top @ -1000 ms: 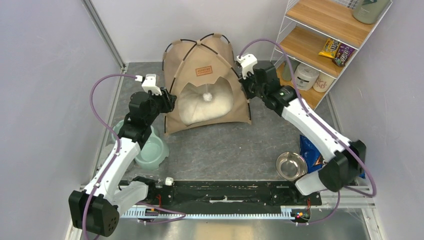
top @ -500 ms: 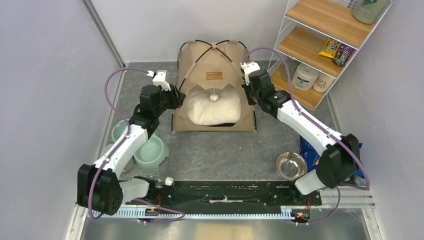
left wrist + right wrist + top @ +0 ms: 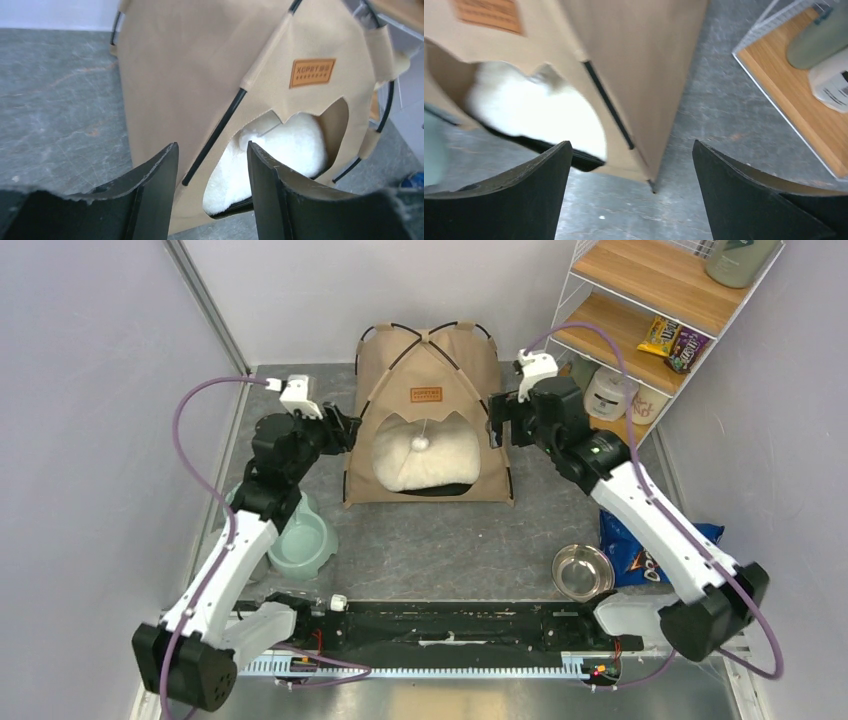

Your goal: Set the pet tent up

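Observation:
The pet tent stands upright at the back of the grey floor, tan fabric on crossed black poles, with a brown label over its doorway. A fluffy white pillow fills the doorway. My left gripper is open just off the tent's left front edge. In the left wrist view the tent and its front pole show beyond the left gripper, which holds nothing. My right gripper is wide open beside the tent's right side. The tent's right front corner lies ahead of the right gripper.
A green double bowl sits under the left arm. A steel bowl and a blue snack bag lie near the right arm's base. A wire shelf unit with snacks and a white pot stands at the back right. Walls close in behind and left.
The right gripper has opened, let go of the tent and drawn back to the right. The left gripper has widened and risen a little. The tent has shifted right and stands squarer.

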`<action>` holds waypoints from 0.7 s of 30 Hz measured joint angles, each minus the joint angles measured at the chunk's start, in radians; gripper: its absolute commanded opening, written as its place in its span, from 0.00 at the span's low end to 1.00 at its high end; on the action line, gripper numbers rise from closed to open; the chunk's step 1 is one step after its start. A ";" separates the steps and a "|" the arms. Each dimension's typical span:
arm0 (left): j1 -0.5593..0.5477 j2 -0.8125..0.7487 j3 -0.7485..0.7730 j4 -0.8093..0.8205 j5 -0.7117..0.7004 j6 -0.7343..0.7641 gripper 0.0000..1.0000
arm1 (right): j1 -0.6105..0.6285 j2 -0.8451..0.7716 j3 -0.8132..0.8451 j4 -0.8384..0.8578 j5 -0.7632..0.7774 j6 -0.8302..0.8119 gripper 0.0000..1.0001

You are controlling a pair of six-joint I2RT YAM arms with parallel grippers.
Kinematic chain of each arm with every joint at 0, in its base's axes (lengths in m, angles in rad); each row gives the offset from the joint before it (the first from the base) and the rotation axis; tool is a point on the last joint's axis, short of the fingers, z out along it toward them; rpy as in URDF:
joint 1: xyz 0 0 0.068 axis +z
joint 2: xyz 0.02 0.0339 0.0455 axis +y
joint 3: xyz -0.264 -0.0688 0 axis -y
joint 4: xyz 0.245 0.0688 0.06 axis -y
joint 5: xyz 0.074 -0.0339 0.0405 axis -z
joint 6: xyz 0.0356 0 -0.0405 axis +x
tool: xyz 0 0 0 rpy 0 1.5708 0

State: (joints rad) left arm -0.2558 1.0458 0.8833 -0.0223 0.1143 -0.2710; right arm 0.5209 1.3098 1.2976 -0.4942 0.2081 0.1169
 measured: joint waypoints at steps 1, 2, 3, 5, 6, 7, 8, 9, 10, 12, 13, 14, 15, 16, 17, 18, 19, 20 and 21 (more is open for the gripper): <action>-0.001 -0.036 0.010 -0.024 -0.018 -0.004 0.60 | 0.000 -0.028 0.005 -0.002 -0.027 0.016 0.92; -0.002 -0.060 0.023 -0.049 -0.039 -0.010 0.60 | 0.000 -0.051 0.013 0.000 -0.057 0.034 0.91; -0.003 -0.084 0.042 -0.081 -0.064 -0.016 0.59 | 0.006 -0.067 0.021 0.006 -0.088 0.055 0.90; -0.003 -0.116 0.081 -0.136 -0.105 -0.024 0.59 | 0.043 -0.077 0.036 0.026 -0.123 0.089 0.89; -0.003 -0.134 0.103 -0.172 -0.129 -0.030 0.59 | 0.087 -0.071 0.045 0.036 -0.124 0.103 0.87; -0.003 -0.150 0.116 -0.200 -0.148 -0.034 0.59 | 0.127 -0.060 0.051 0.044 -0.124 0.110 0.86; -0.003 -0.159 0.121 -0.216 -0.156 -0.035 0.59 | 0.191 -0.039 0.062 0.053 -0.122 0.120 0.86; -0.003 -0.201 0.126 -0.281 -0.192 -0.040 0.59 | 0.306 0.021 0.071 0.086 -0.134 0.139 0.86; -0.003 -0.219 0.126 -0.307 -0.207 -0.040 0.60 | 0.354 0.047 0.071 0.095 -0.137 0.146 0.86; -0.003 -0.258 0.129 -0.378 -0.240 -0.040 0.60 | 0.426 0.102 0.071 0.134 -0.136 0.158 0.86; -0.003 -0.277 0.133 -0.407 -0.250 -0.040 0.60 | 0.457 0.130 0.071 0.150 -0.139 0.161 0.86; -0.003 -0.299 0.140 -0.439 -0.264 -0.040 0.60 | 0.500 0.166 0.071 0.166 -0.145 0.161 0.87; -0.003 -0.321 0.149 -0.464 -0.273 -0.040 0.60 | 0.536 0.202 0.071 0.187 -0.152 0.160 0.87; -0.003 -0.341 0.159 -0.486 -0.281 -0.040 0.60 | 0.568 0.240 0.071 0.203 -0.166 0.158 0.87; -0.003 -0.354 0.169 -0.502 -0.287 -0.040 0.61 | 0.593 0.275 0.072 0.216 -0.185 0.154 0.87; -0.003 -0.369 0.181 -0.518 -0.293 -0.040 0.61 | 0.619 0.317 0.072 0.230 -0.213 0.147 0.87; -0.003 -0.383 0.193 -0.535 -0.297 -0.040 0.61 | 0.642 0.361 0.072 0.244 -0.243 0.137 0.87; -0.003 -0.399 0.206 -0.550 -0.298 -0.040 0.61 | 0.662 0.408 0.073 0.258 -0.285 0.125 0.87; -0.003 -0.411 0.217 -0.559 -0.299 -0.040 0.61 | 0.676 0.448 0.073 0.264 -0.320 0.114 0.87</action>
State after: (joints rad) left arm -0.2588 0.6350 1.1000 -0.5812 -0.1848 -0.3107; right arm 1.1965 1.7580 1.3708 -0.2298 -0.1116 0.2310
